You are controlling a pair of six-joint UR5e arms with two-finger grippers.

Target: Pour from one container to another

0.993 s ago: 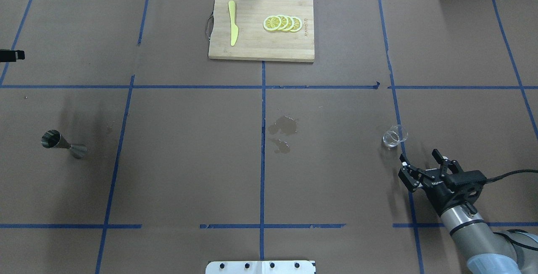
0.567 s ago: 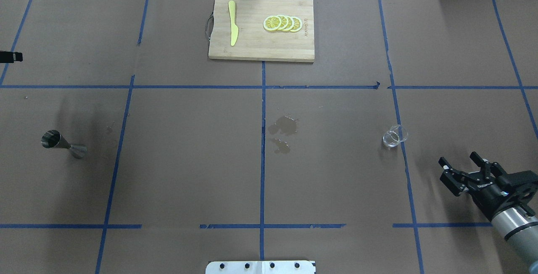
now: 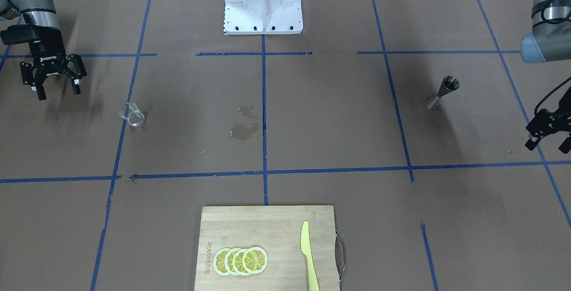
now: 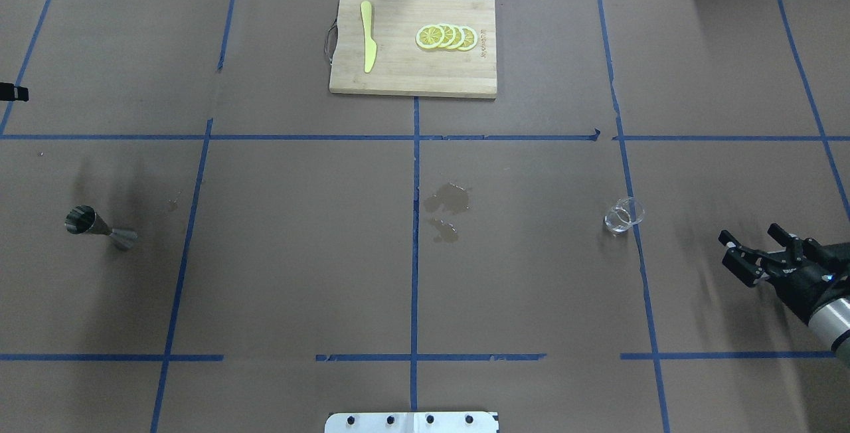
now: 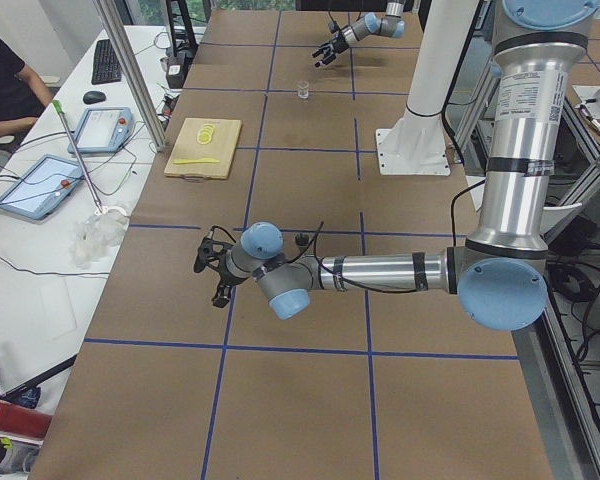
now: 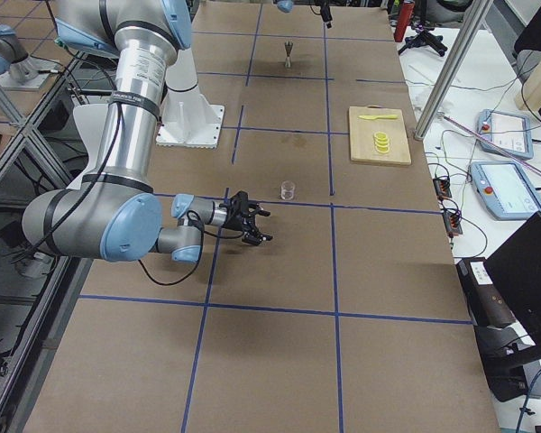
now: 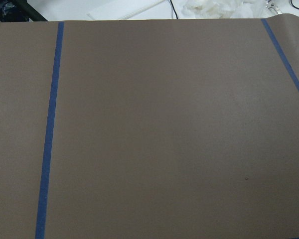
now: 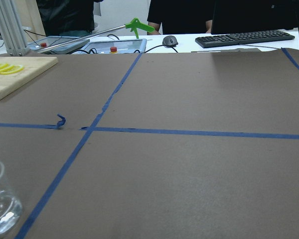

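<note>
The clear glass cup (image 4: pixel 624 215) stands upright on the brown table at the right, also seen in the front view (image 3: pixel 131 114) and at the bottom left of the right wrist view (image 8: pixel 0 209). My right gripper (image 4: pixel 749 234) hovers open and empty well to the right of it (image 3: pixel 59 93). The steel jigger (image 4: pixel 99 226) stands far off at the left (image 3: pixel 442 93). Beyond it, my left gripper (image 3: pixel 548 147) is open and empty near the table's left edge; only its tip (image 4: pixel 13 93) shows overhead.
A wooden cutting board (image 4: pixel 405 81) with lemon slices (image 4: pixel 446 37) and a yellow knife (image 4: pixel 368 36) lies at the far centre. A wet spill (image 4: pixel 446 202) marks the middle. The robot base plate (image 4: pixel 412 422) sits at the near edge. People stand past the far edge.
My right gripper has drawn back to the right, away from the glass cup, still open. The left gripper's tip has slid a little further out at the left edge.
</note>
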